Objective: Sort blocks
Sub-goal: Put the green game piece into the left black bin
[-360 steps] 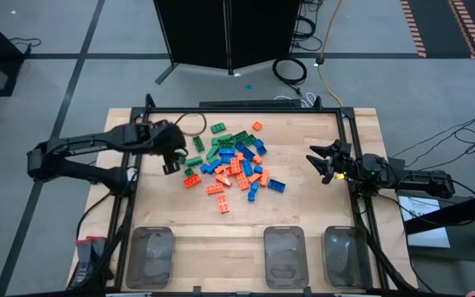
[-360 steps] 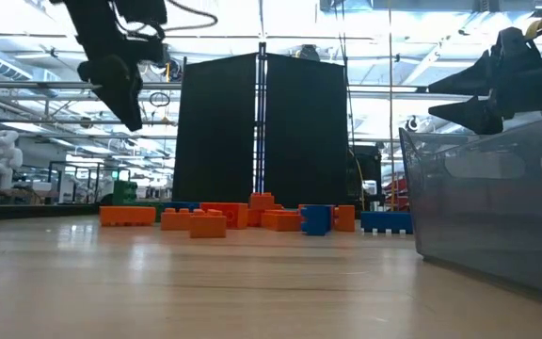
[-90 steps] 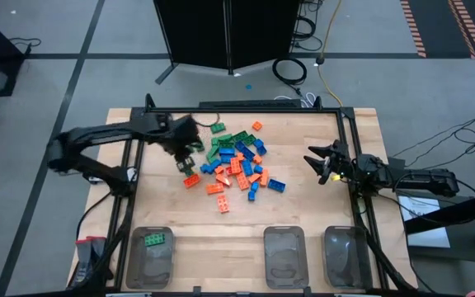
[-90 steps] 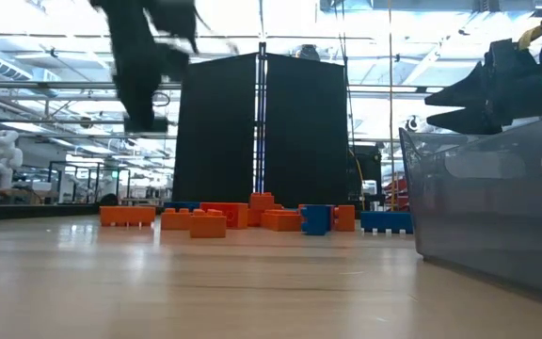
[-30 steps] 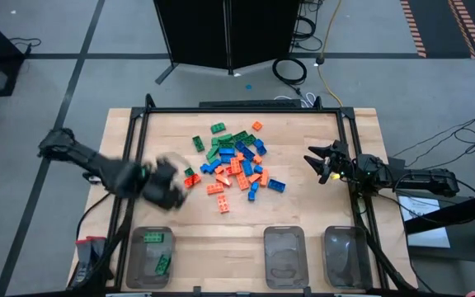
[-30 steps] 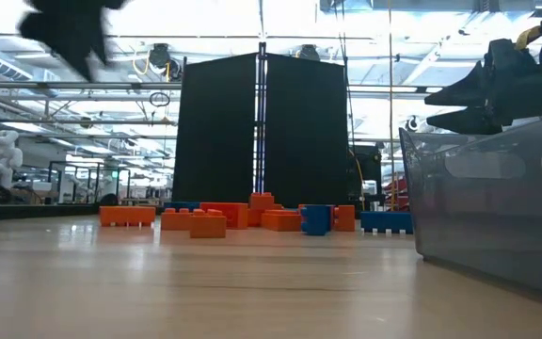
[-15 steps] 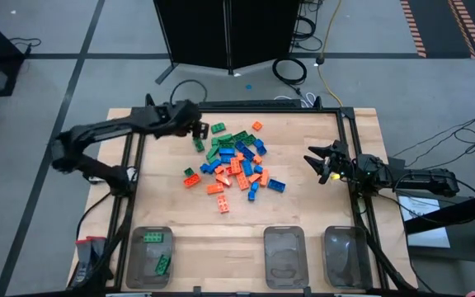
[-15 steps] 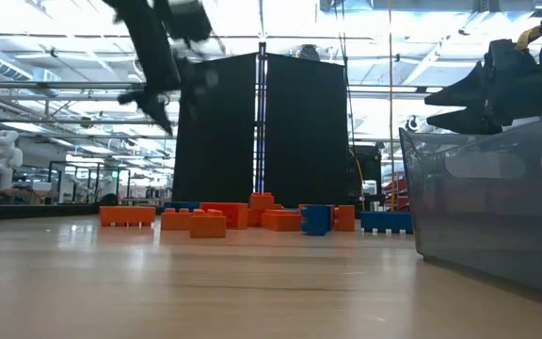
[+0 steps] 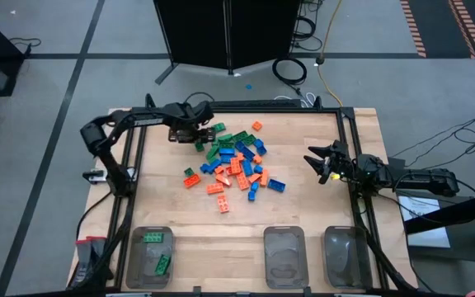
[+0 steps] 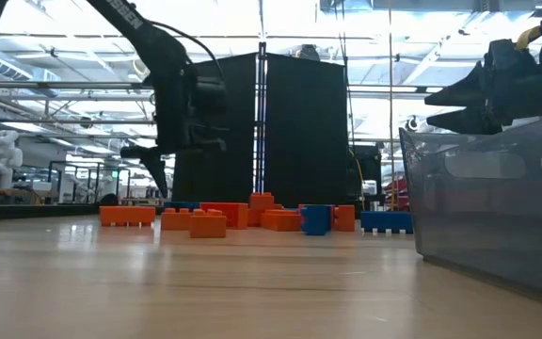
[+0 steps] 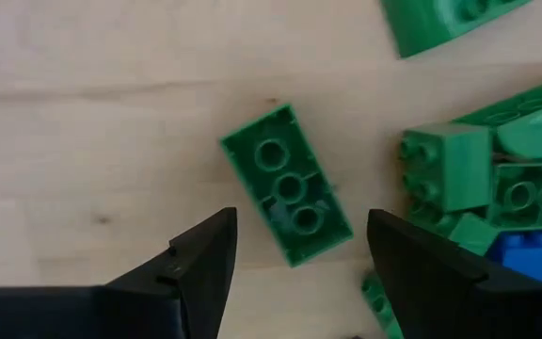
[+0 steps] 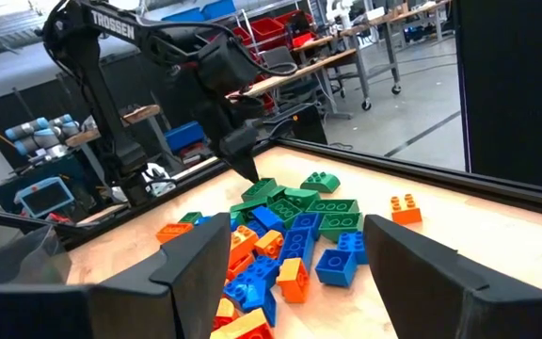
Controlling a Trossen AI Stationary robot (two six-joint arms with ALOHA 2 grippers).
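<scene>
The blocks [image 9: 237, 161] lie in a loose heap of green, orange and blue on the wooden table, and show in the low view as a row [image 10: 252, 217]. My left gripper [image 9: 195, 134] hangs open, pointing down, over the heap's far left edge. In its wrist view its fingers [image 11: 301, 224] stand on either side of a single green block [image 11: 288, 185] that lies flat on the wood, apart from it. My right gripper [image 9: 320, 162] waits open and level at the table's right edge, its fingers [image 12: 294, 273] aimed at the heap.
Three clear trays stand along the near edge: the left one [image 9: 152, 247] holds two green blocks, then the middle one [image 9: 284, 256] and the right one [image 9: 346, 256]. More green blocks [image 11: 459, 174] lie close beside the single one. A black frame [image 9: 246, 107] rims the table.
My left gripper has swung from near the left tray toward the table's far edge, then sunk toward the green blocks at the heap's far left, rolling its wrist on the way. Before that, two green blocks went into the left tray; the other blocks have kept still.
</scene>
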